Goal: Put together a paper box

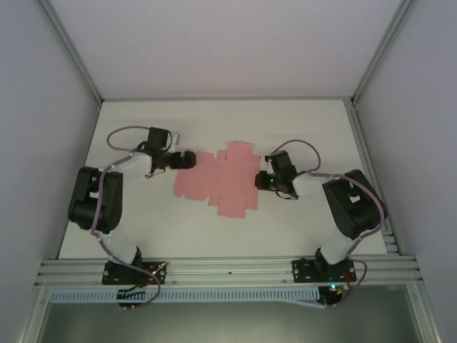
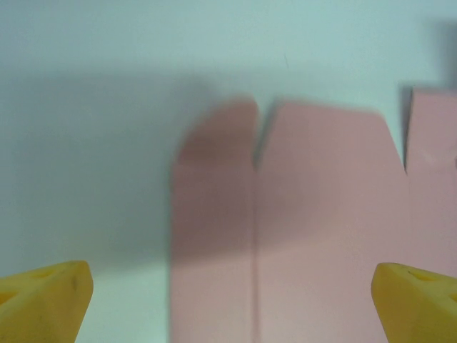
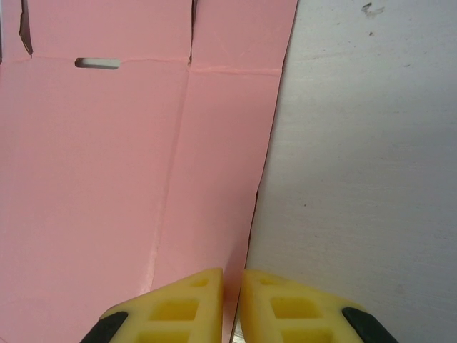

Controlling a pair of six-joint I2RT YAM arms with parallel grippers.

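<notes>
The paper box is a flat pink die-cut sheet with flaps, lying in the middle of the white table. My left gripper hovers at the sheet's left end. Its yellow fingers stand wide apart with nothing between them, over a rounded flap of the paper box. My right gripper is at the sheet's right edge. In the right wrist view the right gripper has its yellow fingertips nearly together, pinching the right edge of the paper box between them.
Metal frame rails run along the table's near edge, and uprights stand at the back corners. White walls close in the left, right and far sides. Bare table surface lies right of the sheet.
</notes>
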